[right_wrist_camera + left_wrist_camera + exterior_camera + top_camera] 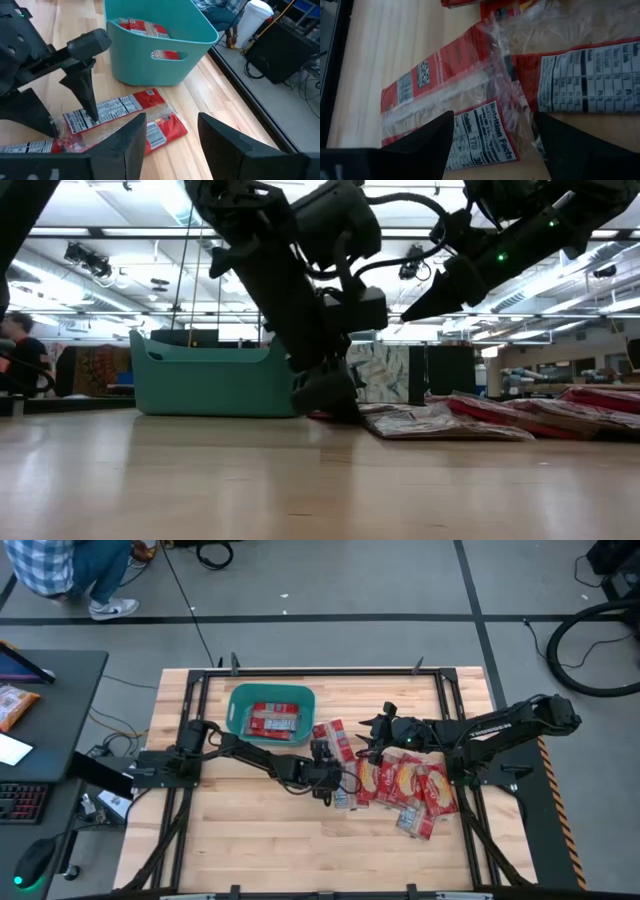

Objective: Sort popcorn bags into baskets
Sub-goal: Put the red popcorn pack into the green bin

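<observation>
The sorting looks well short of half done: most of the popcorn bags (pixel 405 785) lie loose in a row on the wooden table (pixel 250 840), at its middle and toward the right, some overlapping. Nearest the front, the left gripper (pixel 336 783) sits low over the left end of that row with its fingers spread wide, straddling a packet (pixel 482 132) lying label-side up; it has not closed on it, so I judge a pick is being set up. Just behind the row, the right gripper (pixel 378 728) hovers above the table with its fingers apart, holding nothing. No other packets lie between the grippers and the tub. Farther back, the teal basket (pixel 240 700) stands upright, holding only a few red packets (pixel 273 720) lying flat inside.
</observation>
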Tool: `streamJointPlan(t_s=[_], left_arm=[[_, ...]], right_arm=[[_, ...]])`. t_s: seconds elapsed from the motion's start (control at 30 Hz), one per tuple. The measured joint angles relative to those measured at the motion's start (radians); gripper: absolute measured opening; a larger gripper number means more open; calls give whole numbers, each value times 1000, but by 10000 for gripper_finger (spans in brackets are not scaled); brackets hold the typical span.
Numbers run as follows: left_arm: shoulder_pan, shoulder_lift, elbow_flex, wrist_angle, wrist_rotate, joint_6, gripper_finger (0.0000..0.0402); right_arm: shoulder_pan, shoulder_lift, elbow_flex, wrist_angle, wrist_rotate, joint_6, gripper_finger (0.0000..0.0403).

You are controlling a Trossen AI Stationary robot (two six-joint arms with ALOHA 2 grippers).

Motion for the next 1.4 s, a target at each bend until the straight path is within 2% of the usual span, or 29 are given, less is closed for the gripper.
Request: streamJointPlan(t_s=[0.13,0.3,0.73,0.97,1.23,1.4], left_arm=[[0,9,2,-3,-5,6,255],[4,9,2,-27,-4,6,207],[5,-20,-1,-61,1,0,12],[12,-158,-1,-134,13,-36,5],[28,-350,-1,-241,142,-160,3],[20,-436,-1,-296,161,-193,2]], right_arm=[[0,0,0,4,-3,-1,183],[0,0,0,3,-3,-5,183],[0,0,0,3,-3,-14,183],[0,0,0,3,-3,-15,183],[0,0,0,4,-3,-18,183],[0,0,0,5,-3,-18,183]])
